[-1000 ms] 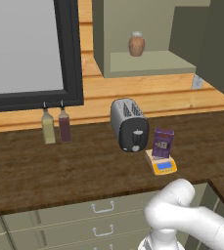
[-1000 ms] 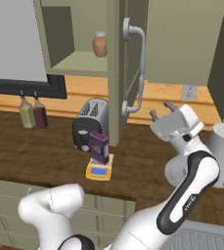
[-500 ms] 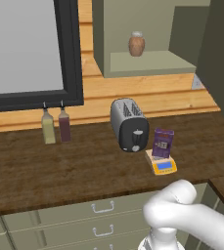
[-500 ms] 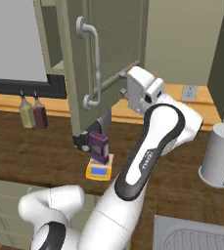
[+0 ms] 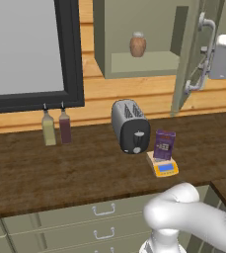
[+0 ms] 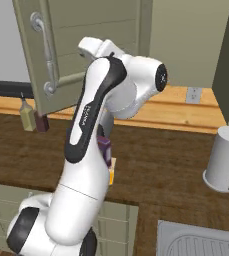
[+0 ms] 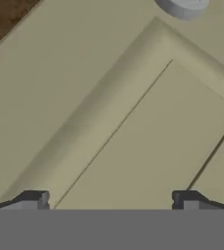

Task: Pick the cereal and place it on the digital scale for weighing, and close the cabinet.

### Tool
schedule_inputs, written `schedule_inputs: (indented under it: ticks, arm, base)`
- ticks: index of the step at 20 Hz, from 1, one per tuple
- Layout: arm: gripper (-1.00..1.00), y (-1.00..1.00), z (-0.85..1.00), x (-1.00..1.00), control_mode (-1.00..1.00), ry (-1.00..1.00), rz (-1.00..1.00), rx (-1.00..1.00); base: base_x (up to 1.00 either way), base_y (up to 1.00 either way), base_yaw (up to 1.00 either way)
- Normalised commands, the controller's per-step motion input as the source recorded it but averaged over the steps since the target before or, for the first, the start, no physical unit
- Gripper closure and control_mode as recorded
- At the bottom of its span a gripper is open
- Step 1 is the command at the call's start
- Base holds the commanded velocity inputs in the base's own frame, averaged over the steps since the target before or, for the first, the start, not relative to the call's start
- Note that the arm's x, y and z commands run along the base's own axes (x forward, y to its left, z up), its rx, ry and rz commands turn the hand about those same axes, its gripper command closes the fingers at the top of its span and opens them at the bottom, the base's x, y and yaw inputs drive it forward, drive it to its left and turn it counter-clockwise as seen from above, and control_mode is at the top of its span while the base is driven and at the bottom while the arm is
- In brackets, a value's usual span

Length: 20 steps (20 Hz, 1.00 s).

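My gripper (image 7: 108, 200) has swung left with the cabinet door (image 5: 188, 54), now half closed; its jaws are spread wide, empty, facing the panel. The cereal (image 5: 164, 145) stands on the digital scale (image 5: 163, 166) beside the toaster (image 5: 130, 126).

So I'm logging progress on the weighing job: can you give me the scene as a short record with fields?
cereal: upright on the digital scale
cabinet door: partly open
pincer: open, empty, facing the door panel
toaster: on the counter, left of the scale
jar: on the cabinet shelf
left to do: close the cabinet
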Motion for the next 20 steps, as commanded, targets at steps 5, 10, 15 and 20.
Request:
schedule_inputs:
  ticks: [5,10,15,20]
  arm:
    - [-1.0,1.0,-0.03,0.83,-1.0,-0.01,-0.23,-0.3]
    - [-1.0,0.91,-0.04,0.83,-1.0,-0.13,-0.28,-0.15]
    - [-1.0,0.45,-0.02,1.0,-1.0,0.0,-0.15,-0.1]
    - [-1.0,0.21,-0.03,0.99,-1.0,0.0,-0.11,-0.06]
  base:
    - [0.0,0.0,0.0]
    - [0.0,0.0,0.0]
    - [0.0,0.0,0.0]
    - [0.0,0.0,0.0]
